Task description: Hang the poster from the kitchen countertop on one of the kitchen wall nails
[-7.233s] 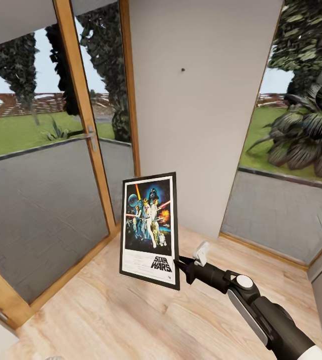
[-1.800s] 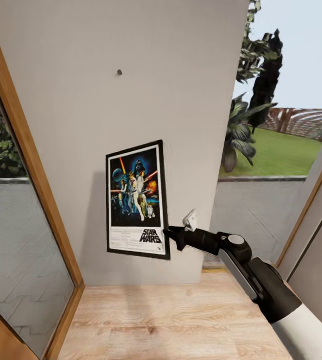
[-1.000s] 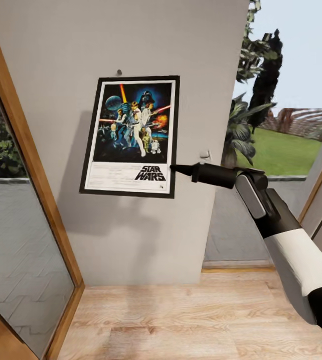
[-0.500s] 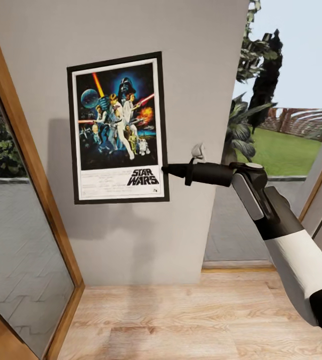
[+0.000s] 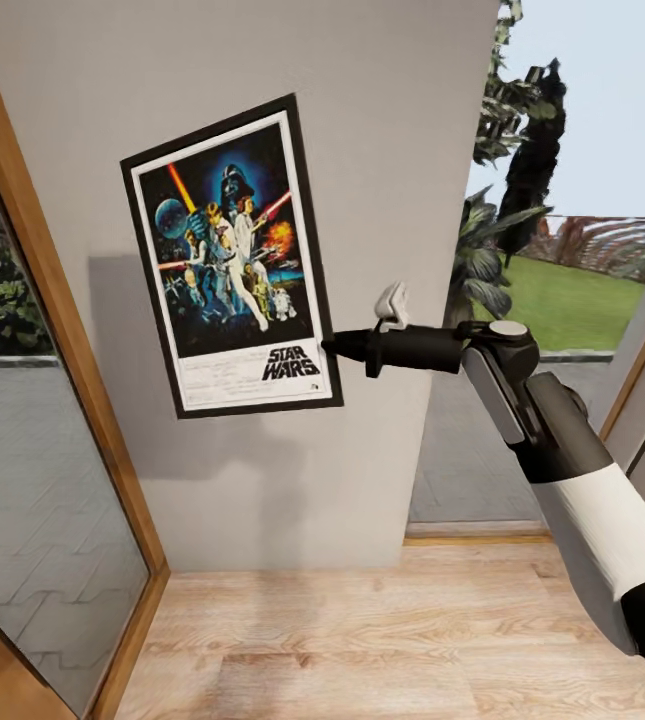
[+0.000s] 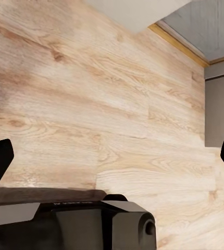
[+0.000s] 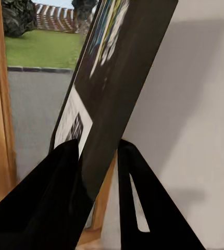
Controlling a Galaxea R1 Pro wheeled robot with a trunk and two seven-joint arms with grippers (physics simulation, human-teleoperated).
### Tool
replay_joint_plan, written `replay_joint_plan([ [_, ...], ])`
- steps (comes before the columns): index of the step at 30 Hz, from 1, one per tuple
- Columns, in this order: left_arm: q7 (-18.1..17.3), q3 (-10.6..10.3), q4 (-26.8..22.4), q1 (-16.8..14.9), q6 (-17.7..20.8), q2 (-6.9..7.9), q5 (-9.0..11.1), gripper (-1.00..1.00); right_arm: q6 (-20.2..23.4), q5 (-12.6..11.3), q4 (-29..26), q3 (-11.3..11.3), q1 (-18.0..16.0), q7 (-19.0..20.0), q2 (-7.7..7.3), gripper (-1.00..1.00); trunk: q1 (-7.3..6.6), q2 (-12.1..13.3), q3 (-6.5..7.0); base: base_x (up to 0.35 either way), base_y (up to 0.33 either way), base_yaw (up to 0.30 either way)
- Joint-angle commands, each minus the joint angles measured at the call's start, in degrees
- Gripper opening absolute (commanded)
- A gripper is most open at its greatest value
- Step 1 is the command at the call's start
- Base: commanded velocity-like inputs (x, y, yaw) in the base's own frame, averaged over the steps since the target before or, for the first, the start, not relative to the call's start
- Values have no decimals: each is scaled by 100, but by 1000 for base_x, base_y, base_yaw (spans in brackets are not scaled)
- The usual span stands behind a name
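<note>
Head view: right gripper [image 5: 334, 347] is pinched on the poster [image 5: 230, 258] at its lower right corner, arm reaching in from 4 o'clock. Poster is up against the light grey wall panel [image 5: 402, 120], tilted, top edge leaning toward 11 o'clock, bottom corner swung toward the gripper. I can't pick out the nail anywhere on the panel; probably hidden behind the poster, can't confirm.

Right wrist view: both dark fingers [image 7: 138, 208] clamp the frame edge, one on the printed face, one on the back. Grip looks solid. Whether the frame's back touches the wall can't be told from this angle.

Left gripper [image 6: 112, 156]: finger tips far apart, spread, holding nothing, pointing down at the wood floor [image 6: 91, 94].

Step in hand, my read: seating the poster on the nail. To do it well:
- rotate the wrist to level the poster first, since a corner pinch gives a long lever and any twist shows as tilt
- keep the back flat to the wall, slide slowly until the top edge catches
- release only once it feels supported; letting go tilted likely drops it

Poster sits at 10 o'clock from the gripper, touching it at the corner only.
</note>
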Motion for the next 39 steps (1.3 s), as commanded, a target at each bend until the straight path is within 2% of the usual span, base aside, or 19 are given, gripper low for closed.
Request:
replay_joint_plan([
  [1,-25,12,0,-5,61,-1,33,100,38,4,-21,8,-4,-9,-5,-100,4,-13,-14,0,0,0],
  [5,-25,12,0,-5,59,-1,33,100,34,138,-71,6,11,-19,-4,-100,4,-13,-14,0,0,0],
  [9,-25,12,0,-5,60,0,31,100,-175,161,-95,-128,18,-23,0,-100,4,-13,-14,0,0,0],
  [10,-25,12,0,-5,60,0,29,100,-431,73,-92,-217,26,-15,1,-100,4,-13,-14,0,0,0],
  [12,-25,12,0,-5,58,0,29,100,-557,-59,-79,-254,42,-15,1,-100,4,-13,-14,0,0,0],
  [13,-25,12,0,-5,58,0,27,100,-645,-247,-67,-279,75,-20,1,-100,4,-13,-14,0,0,0],
  [15,-25,12,0,-5,58,0,26,100,-706,-451,-59,-297,109,-26,1,-100,4,-13,-14,0,0,0],
  [16,-25,12,0,-5,59,0,28,100,-770,-724,-50,-316,150,-35,2,-100,4,-13,-14,0,0,0],
  [30,-25,12,-1,-5,61,0,25,100,-814,-1082,364,-320,179,-28,23,-100,4,-13,-14,0,0,0],
  [39,-25,12,-2,-5,61,0,25,100,-829,-1153,380,-323,180,-16,20,-100,4,-13,-14,0,0,0],
])
